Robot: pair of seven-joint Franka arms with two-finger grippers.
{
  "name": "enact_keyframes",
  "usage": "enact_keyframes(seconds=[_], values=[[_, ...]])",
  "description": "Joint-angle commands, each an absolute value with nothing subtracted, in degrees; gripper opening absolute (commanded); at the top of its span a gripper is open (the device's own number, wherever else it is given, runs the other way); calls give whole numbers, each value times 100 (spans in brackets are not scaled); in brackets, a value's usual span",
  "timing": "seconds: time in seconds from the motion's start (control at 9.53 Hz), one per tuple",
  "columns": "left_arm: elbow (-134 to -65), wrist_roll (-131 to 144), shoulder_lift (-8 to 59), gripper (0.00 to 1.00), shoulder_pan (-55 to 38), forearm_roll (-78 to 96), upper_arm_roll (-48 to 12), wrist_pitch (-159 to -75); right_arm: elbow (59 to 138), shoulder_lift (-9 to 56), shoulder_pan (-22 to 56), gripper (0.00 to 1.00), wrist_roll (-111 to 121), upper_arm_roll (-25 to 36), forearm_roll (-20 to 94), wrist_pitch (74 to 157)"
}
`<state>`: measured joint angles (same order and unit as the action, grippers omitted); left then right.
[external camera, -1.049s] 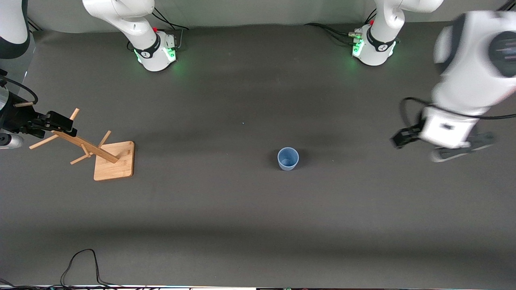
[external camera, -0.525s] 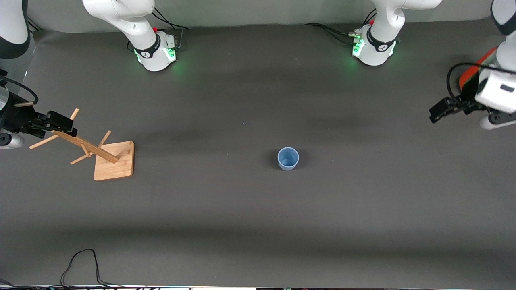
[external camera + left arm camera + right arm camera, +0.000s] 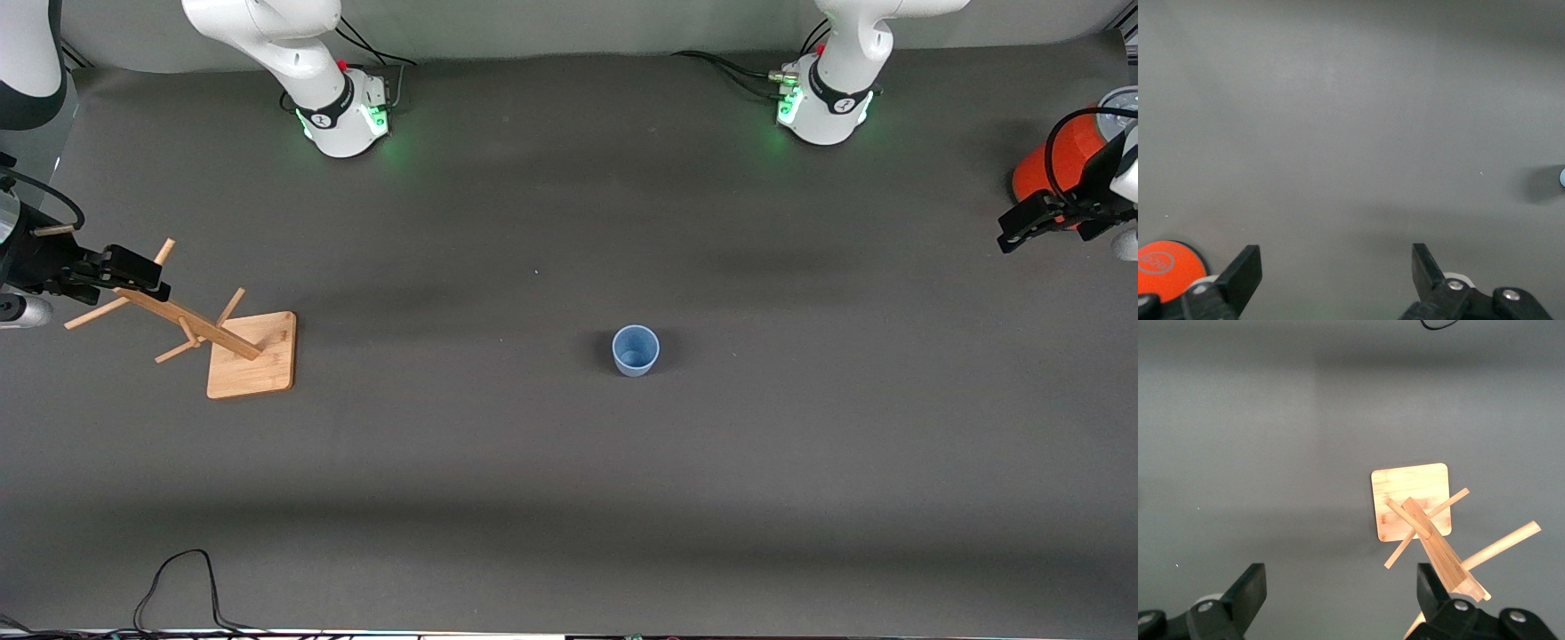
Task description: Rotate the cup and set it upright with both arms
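Cup upright mid-table, both arms parked wide

The table [image 3: 569, 498] is bare around the cup, which suggests the uprighting is likely done. The wooden rack [image 3: 240, 347] stands toward the right arm's end, and the right gripper [image 3: 124, 271] hangs over its pegs, jaws apart and empty. The orange can [image 3: 1053, 160] sits at the left arm's end; the left gripper [image 3: 1036, 222] is over the table beside it, jaws spread (it has swung away from the middle within the last second, the right arm unmoved). The cup [image 3: 636, 349] stands mouth up, well apart from both.
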<state>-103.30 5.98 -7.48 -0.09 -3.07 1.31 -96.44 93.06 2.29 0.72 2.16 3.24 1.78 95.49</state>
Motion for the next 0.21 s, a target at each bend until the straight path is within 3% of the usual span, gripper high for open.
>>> enact_keyframes(seconds=[0.0, 0.1], values=[[-9826, 737, -448, 100, 97, -255, -35, -9264, 9308, 211, 97, 100, 351, 343, 105, 9510], [-9757, 764, -448, 100, 79, -142, -18, -9220, 9308, 220, 97, 100, 343, 343, 105, 9510]])
